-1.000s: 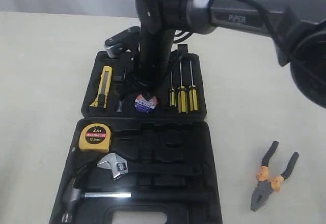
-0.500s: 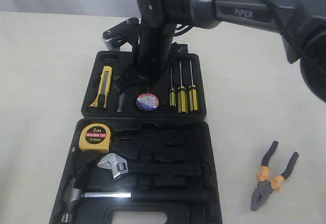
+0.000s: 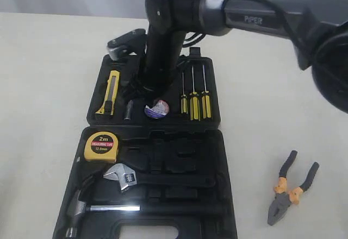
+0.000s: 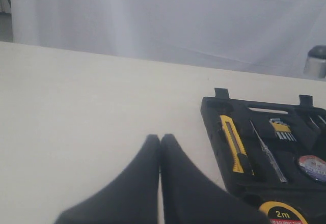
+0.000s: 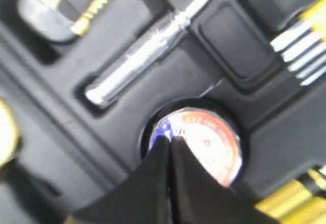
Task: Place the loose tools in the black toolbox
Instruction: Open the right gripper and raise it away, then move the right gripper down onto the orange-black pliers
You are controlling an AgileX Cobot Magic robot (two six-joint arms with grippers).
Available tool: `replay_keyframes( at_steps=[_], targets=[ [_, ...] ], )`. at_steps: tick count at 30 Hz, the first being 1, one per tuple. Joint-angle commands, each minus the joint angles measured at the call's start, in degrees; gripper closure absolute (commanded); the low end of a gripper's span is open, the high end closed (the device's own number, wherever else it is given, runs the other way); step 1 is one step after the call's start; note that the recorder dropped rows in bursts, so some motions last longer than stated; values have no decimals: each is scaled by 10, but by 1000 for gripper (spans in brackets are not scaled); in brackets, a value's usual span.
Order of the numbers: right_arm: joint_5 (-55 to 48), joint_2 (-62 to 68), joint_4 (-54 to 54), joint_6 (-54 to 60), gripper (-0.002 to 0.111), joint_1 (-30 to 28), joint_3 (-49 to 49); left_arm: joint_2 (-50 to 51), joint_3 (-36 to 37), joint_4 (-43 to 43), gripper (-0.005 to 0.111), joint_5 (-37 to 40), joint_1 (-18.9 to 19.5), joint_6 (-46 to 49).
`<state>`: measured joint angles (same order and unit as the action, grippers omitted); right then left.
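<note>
Many loose tools are pictured with an open black toolbox (image 3: 190, 201) laid flat on a pale desk (image 3: 43, 87); most are seated in its moulded recesses and one is seen outside it. The yellow-black utility knife (image 3: 110, 92) is lodged at the left of the far half; the small black tape roll (image 3: 156, 109), faced with a red, white and blue label, is set in the round recess at that half's middle, beside three yellow-handled screwdrivers (image 3: 194, 100). The round yellow tape measure (image 3: 101, 145) is held in the near half's far-left corner, above a silver wrench (image 3: 124, 176) and a steel hammer (image 3: 87, 209). The pliers (image 3: 291, 187) are seen on the bare desk, well apart from the case on its right side. The right fingers (image 5: 147, 183) are pressed together with nothing between them, their tips poised over the roll's label; whether contact is made cannot be told. The left fingers (image 4: 137, 183) are likewise closed and empty, held above bare desk beside the case's left side.
</note>
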<state>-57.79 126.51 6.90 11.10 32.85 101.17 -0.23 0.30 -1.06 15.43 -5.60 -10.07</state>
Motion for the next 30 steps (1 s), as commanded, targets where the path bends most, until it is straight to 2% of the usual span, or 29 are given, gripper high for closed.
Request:
replay_keyframes(
  at_steps=[1,4,6,18,24,30],
  targets=[
    [-44,-83,-5,-1,109,-9,1,2,-3,-2,107,1,-3,0],
    [-122,-141,-5,3,109,-32,0,2,-3,-2,107,1,-3,0],
    [-122,-181,-6,-8,109,-41,-20,2,-3,-2,107,1,-3,0],
    [-122,-519,-52,-107,109,-41,-349,2,-3,-2,107,1,-3,0],
    [-122,-662,-48,-142,109,-41,-471,2,-3,-2,107,1,-3,0],
    [-122,-740,-48,-140,109,-41,-576,2,-3,-2,107,1,-3,0]
  ],
)
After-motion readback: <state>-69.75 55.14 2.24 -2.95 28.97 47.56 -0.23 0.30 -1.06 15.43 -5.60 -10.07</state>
